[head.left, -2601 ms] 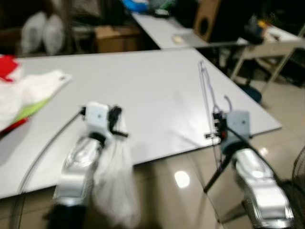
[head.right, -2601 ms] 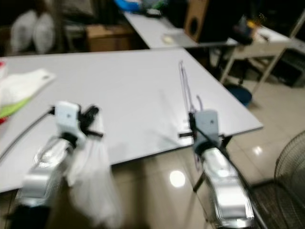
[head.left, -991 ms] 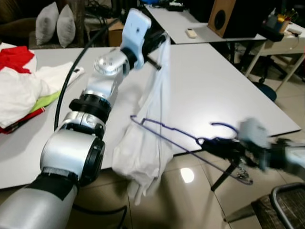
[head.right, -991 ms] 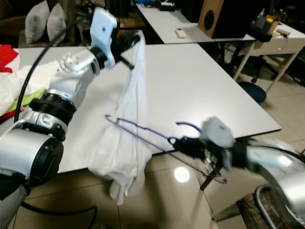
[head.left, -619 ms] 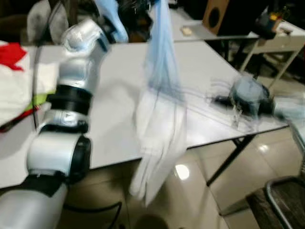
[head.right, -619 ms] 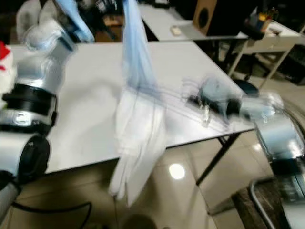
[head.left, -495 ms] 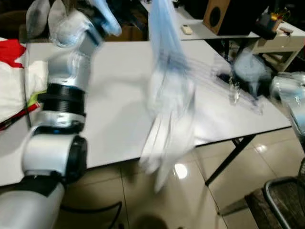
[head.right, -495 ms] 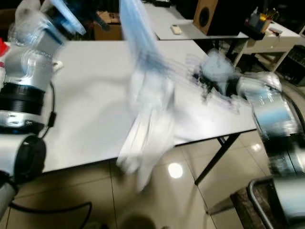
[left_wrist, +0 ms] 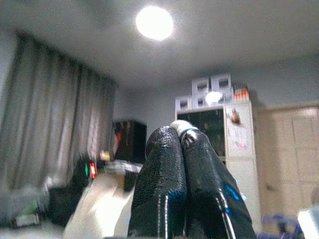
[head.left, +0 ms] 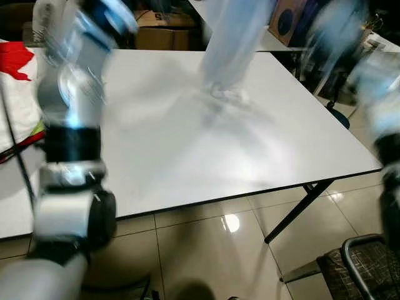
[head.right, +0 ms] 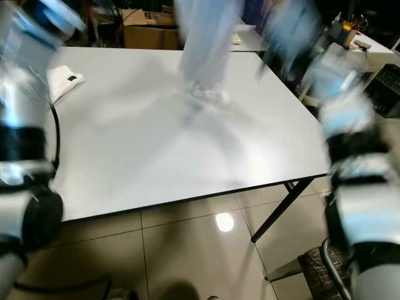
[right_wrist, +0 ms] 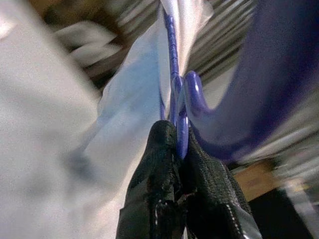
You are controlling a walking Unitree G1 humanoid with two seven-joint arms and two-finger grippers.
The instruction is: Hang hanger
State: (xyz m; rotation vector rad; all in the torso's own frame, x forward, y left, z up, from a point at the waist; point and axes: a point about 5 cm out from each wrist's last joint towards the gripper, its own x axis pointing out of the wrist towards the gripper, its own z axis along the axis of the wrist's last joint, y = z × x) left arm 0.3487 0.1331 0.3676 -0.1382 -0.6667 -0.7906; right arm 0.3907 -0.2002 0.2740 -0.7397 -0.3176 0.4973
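Right gripper (right_wrist: 174, 149): clamped on purple hanger (right_wrist: 175, 99) w/ white garment (head.left: 231, 44). Left gripper (left_wrist: 182, 144): fingers together. Step: carry raised; next needs a rail.

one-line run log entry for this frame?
phase: lifting | right gripper: shut on purple hanger | left gripper: shut, raised | white garment: above table | head views: blurred

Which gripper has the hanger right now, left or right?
The right gripper: its fingers clamp the purple hanger by the hook. The left gripper pinches only white cloth.
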